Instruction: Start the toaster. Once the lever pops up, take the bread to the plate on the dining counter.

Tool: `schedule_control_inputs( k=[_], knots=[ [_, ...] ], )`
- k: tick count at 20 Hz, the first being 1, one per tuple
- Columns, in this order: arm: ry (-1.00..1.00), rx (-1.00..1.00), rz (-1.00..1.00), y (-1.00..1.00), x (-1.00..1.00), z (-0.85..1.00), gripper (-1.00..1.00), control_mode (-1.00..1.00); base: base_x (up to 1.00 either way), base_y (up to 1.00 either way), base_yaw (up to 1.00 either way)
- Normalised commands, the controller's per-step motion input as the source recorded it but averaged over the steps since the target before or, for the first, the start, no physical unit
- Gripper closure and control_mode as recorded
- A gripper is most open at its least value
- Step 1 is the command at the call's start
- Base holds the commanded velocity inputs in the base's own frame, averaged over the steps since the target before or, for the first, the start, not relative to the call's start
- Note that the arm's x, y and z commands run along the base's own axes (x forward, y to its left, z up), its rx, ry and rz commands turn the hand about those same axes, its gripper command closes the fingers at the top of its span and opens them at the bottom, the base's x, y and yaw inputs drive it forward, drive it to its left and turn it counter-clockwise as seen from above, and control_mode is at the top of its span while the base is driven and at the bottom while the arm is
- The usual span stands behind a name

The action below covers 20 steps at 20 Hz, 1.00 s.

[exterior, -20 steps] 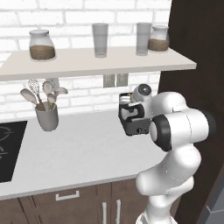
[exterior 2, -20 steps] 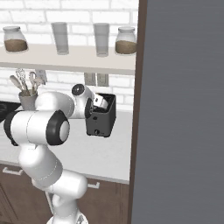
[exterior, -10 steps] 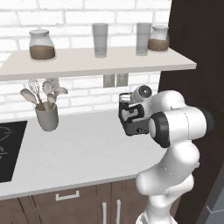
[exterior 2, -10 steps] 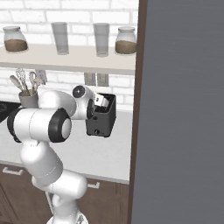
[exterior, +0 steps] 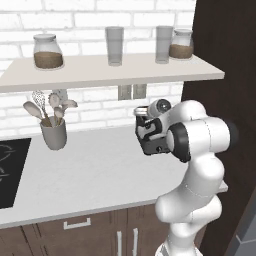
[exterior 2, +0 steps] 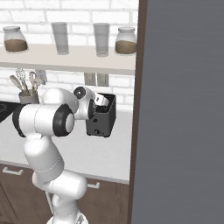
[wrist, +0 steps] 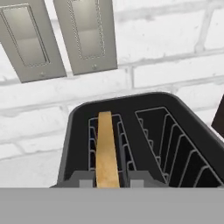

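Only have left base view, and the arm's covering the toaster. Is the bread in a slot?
Observer: Yes. In the hand view the bread stands on edge in one slot of the toaster. The other slot is empty.
Operator: Gripper on it?
Observer: The gripper is right above that slot, with one of its fingertips on each side of the crust. Can't tell whether it's clamped.
Operator: Toaster front visible anywhere?
Observer: Right base view shows the dark front face, with the hand above the top of the toaster.
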Motion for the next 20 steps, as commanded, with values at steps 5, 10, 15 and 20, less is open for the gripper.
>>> schedule_control_inputs(
  k=[5,10,15,20],
  knots=[
    [0.02,0.08,0.02,0.00,-0.01,0.00,1.00,-1.00,0.00,0.00,0.00],
    [0.00,0.06,0.00,0.00,-0.36,0.38,1.00,-1.00,0.00,0.00,0.00],
    [-0.03,0.02,0.00,0.00,-0.41,0.68,1.00,-1.00,0.00,0.00,0.00],
    [-0.01,0.01,0.00,0.00,-0.36,0.69,1.00,-1.00,0.00,0.00,0.00]
  ],
)
